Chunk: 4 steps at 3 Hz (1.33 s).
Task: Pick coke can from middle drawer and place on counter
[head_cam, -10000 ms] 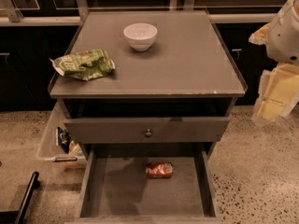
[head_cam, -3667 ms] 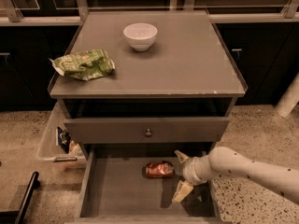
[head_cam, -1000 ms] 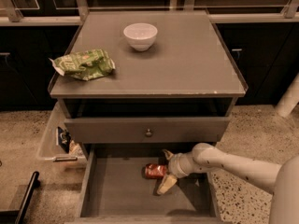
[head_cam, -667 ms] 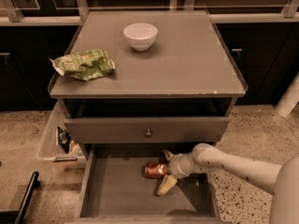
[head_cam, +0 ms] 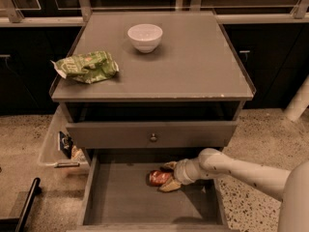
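The coke can (head_cam: 157,178) lies on its side on the floor of the open middle drawer (head_cam: 120,204), near the back. My gripper (head_cam: 166,177) reaches in from the right, its fingers (head_cam: 170,185) on either side of the can's right end. The white arm runs off to the lower right. The counter (head_cam: 193,66) is the grey cabinet top above.
A white bowl (head_cam: 145,36) stands at the back middle of the counter and a green snack bag (head_cam: 87,66) lies at its left. A grey drawer front with a round knob (head_cam: 153,137) sits just above the open drawer. A clear bin (head_cam: 60,146) hangs on the cabinet's left.
The arm came down into the drawer from the right until the gripper's fingers stand around the can's right end. The can has barely shifted.
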{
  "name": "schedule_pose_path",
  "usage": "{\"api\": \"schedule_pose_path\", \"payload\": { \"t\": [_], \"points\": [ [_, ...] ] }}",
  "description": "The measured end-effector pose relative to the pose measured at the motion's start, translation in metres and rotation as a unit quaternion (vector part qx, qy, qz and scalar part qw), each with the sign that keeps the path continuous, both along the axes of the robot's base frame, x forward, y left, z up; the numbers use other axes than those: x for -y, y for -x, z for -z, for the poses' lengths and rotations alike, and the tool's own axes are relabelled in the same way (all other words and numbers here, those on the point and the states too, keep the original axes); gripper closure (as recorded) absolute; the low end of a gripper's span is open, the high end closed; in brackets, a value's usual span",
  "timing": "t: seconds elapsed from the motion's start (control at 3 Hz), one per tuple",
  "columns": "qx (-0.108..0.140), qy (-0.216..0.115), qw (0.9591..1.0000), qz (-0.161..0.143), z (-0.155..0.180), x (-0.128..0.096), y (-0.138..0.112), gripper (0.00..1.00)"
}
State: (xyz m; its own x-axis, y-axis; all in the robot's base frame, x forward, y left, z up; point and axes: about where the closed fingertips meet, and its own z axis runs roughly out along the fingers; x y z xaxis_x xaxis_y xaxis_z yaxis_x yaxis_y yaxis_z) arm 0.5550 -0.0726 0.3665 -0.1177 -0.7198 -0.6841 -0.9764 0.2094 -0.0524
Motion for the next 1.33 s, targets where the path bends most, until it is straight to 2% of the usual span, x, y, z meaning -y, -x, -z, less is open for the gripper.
{"api": "schedule_pose_path", "payload": {
  "t": [0.67,1.0,1.33],
  "points": [
    [0.000,0.000,1.0000,0.000,0.000,0.000,0.000,0.88],
    [0.000,0.000,1.0000,0.000,0.000,0.000,0.000,1.00],
    [0.001,-0.009,0.9999,0.009,-0.005,0.010,0.010,1.00]
  ]
}}
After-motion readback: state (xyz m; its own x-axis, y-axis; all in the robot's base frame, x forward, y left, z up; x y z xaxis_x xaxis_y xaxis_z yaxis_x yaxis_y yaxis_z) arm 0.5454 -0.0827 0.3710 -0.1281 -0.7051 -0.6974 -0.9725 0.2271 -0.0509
